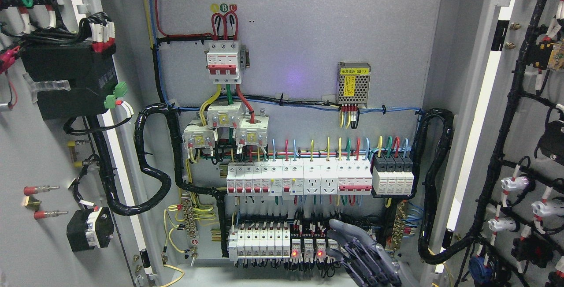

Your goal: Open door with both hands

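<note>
The electrical cabinet stands with both doors swung wide. The left door (39,154) fills the picture's left edge, its inner face carrying a black module and wiring. The right door (484,115) fills the right edge, with black cable looms and indicator backs. My right hand (352,245) rises from the bottom edge right of the middle, dark and translucent, its fingers stretched out and holding nothing. It hovers in front of the lower relay row (308,247), touching neither door. My left hand does not show.
Inside the cabinet, a back panel (299,35) holds a main breaker (224,60), a row of white breakers (299,177), a small power supply (353,83) and thick black cable bundles (154,159) on both sides. Red lamps glow on the lower relays.
</note>
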Motion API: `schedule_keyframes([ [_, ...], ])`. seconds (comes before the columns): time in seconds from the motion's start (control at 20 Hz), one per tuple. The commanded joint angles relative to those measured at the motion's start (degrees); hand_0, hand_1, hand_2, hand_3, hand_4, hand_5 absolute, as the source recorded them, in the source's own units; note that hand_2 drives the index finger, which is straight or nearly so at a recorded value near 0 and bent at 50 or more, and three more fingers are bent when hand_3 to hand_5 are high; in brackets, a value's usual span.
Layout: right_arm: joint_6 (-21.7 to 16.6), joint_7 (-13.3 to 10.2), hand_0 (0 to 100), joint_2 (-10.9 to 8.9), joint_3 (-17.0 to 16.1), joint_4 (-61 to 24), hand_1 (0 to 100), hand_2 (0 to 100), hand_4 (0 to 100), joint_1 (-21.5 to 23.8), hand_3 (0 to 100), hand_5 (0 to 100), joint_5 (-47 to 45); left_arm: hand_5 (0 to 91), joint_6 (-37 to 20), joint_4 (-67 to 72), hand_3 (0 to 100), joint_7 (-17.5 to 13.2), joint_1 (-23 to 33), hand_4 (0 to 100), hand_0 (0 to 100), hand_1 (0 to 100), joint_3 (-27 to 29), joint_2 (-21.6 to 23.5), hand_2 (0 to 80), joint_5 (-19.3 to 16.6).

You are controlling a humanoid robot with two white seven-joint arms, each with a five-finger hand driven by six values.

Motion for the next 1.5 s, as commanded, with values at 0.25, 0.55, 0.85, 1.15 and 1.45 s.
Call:
schedule_keyframes([
  [0.25,-6.26,0.06,10,-2.74,-18.67,-3.92,13,0,0,5.38,0,0,-0.06,0.0,-21.4,-18.17,0,0.38,2.47,0,12,56,8.09,5.2,0.0,-0.69],
  [0.55,-6.17,0.06,10,-2.92,-25.09,-3.92,13,0,0,9.07,0,0,-0.15,0.0,-30.83,-18.35,0,0.29,5.2,0,12,56,11.96,3.79,0.0,-0.34],
  [0.85,-6.43,-0.03,10,-2.65,-28.52,-3.92,13,0,0,13.55,0,0,-0.42,0.0,-32.94,-18.79,0,0.29,3.97,0,12,56,15.29,1.16,0.0,-0.16],
  [1.15,-6.43,-0.03,10,-2.04,-29.93,-4.0,13,0,0,13.73,0,0,-0.94,0.0,-36.62,-19.22,0,0.29,0.98,0,12,56,19.69,-0.43,0.0,0.54],
  [1.45,-6.17,-0.11,10,-1.86,-30.9,-3.92,13,0,0,14.34,0,0,-1.3,0.0,-40.31,-20.19,0,0.03,0.98,0,12,56,25.48,0.1,0.0,3.44],
])
